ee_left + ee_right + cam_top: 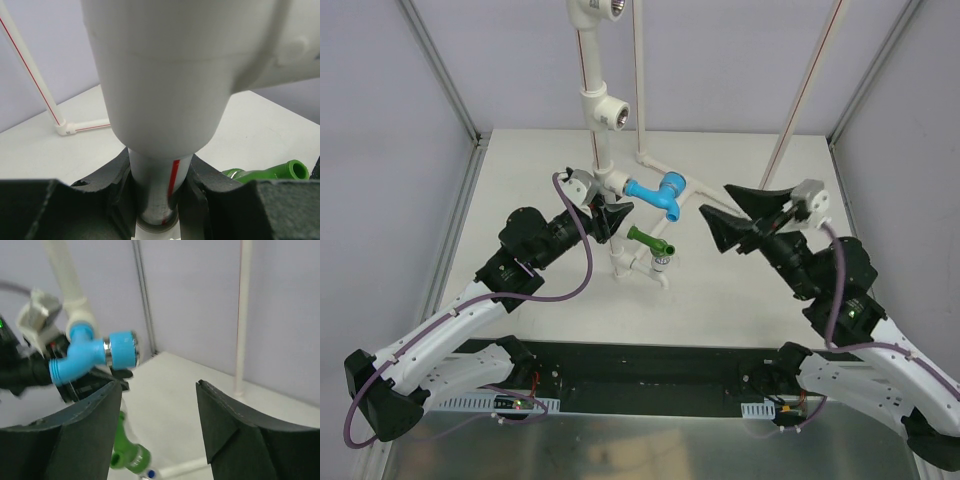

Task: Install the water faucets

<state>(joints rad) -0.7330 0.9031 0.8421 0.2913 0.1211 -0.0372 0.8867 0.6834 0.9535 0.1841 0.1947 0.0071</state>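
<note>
Table: a white surface, enclosed by pale walls on the far, left and right edges.

Pipe frame: white tubing is stood upright midway between the left and right edges, nearer the far edge than the near one. Two round sockets higher up the frame are seen unfilled.

Left gripper: its fingers are clamped around a thin upright tube of the frame, just below a wide white fitting, so the frame is judged to be braced.

Right gripper: its fingers are spread wide and nothing is held. It is aimed at the frame from the right-edge side, near the taps but apart from them.

Blue tap: it is seated sideways in a fitting on the frame, spout toward the near edge, its shiny round top facing the far wall. How tightly it is screwed in cannot be told.

Green tap: it is set lower on the frame, toward the near edge, in a small white fitting. Its seating cannot be judged either.

Risk, frame: were the left clamp to slip, the frame could be twisted or tipped by any turning force at a tap.

Risk, blue tap: if the round top is gripped off-centre, it could be spun without the body being tightened, or the thread crossed.

Risk, green tap: it could be knocked by the lower right finger during the approach.
</note>
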